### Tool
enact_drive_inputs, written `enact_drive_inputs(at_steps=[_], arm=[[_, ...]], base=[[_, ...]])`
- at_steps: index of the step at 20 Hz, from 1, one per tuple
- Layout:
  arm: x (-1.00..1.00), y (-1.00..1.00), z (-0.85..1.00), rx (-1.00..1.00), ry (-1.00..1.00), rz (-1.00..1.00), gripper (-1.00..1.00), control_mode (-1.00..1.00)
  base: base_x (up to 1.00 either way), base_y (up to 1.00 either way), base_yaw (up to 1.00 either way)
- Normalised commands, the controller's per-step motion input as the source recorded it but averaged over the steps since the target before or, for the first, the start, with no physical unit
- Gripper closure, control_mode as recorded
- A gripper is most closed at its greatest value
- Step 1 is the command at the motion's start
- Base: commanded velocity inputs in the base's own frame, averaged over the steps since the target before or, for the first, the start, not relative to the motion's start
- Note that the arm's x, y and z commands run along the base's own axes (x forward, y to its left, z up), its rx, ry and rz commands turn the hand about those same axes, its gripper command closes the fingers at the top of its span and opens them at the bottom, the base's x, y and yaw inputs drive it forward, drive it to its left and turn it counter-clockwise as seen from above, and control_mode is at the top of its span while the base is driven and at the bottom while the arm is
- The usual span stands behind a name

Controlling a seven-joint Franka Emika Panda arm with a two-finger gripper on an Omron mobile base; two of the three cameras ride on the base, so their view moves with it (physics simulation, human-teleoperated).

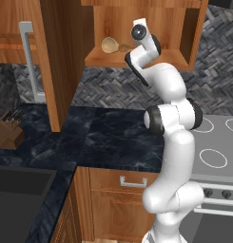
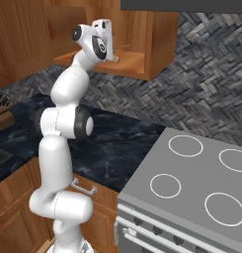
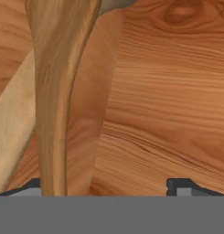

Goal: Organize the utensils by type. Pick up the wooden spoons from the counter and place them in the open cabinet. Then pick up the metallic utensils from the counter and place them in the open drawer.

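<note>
I can read no text, label, brand, number or sign anywhere around my tool.
</note>
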Motion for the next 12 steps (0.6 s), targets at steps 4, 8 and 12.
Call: enact_drive_inputs(at_steps=[4,8,12], arm=[[-0.1,-0.01,0.17,0.16,0.0,0.0,-1.0,-1.0],[-0.17,-0.03,0.14,0.17,0.0,0.0,-1.0,-1.0],[-0.33,0.0,0.06,0.19,0.01,0.0,-1.0,-1.0]], base=[[0.0,0.0,0.0],[0.0,0.0,0.0],[0.0,0.0,0.0]])
